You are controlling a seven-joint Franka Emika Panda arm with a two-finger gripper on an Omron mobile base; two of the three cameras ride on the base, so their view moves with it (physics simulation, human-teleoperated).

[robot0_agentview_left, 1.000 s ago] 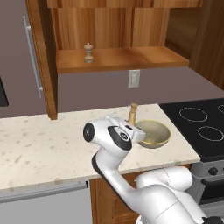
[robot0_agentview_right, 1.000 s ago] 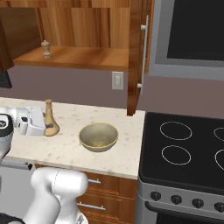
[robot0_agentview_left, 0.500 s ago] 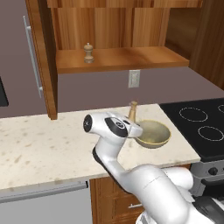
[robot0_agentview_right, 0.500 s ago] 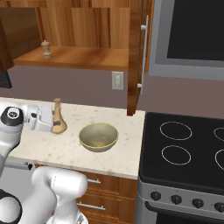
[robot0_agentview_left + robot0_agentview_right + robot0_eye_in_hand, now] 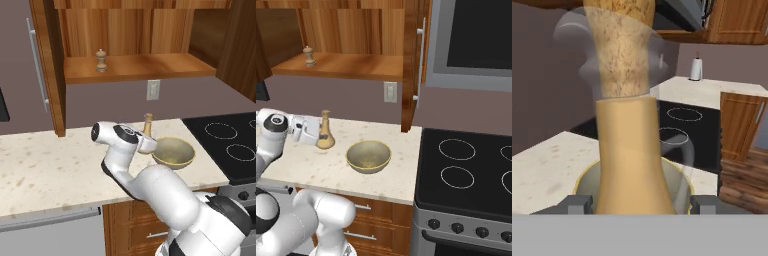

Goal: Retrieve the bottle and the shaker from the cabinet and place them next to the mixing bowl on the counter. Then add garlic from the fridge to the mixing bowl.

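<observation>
1. Left base view: the gripper (image 5: 148, 144) is at the counter (image 5: 45, 170) with the corked bottle (image 5: 148, 124) poking up just behind it, and the mixing bowl (image 5: 173, 152) sits right past the jaws on the stove side. From here I honestly can't tell how the jaws sit, the wrist hides them. The shaker (image 5: 101, 60) is on the open cabinet shelf (image 5: 150, 68), well above the jaws, so that half isn't done yet. Risk I see: the bottle is very close to the bowl, so a sideways nudge could knock the bowl toward the cooktop (image 5: 231, 142).

2. Right base view: the gripper (image 5: 317, 132) is at the bottle (image 5: 325, 131) from the side away from the bowl (image 5: 368, 156). The bottle looks upright with its base at or near the counter (image 5: 321, 167), beside the bowl with a gap. If it isn't fully down when released, I'd guess it wobbles or tips, being narrow up top.

3. Hand view: the bottle (image 5: 630, 135) stands between the two finger tips (image 5: 577, 204), which sit at either side of its flared base, so the jaws look clamped on it, or very nearly. The bowl rim (image 5: 587, 176) peeks out just behind. Pulling back before the jaws spread properly could drag the bottle over, possibly into the bowl.
</observation>
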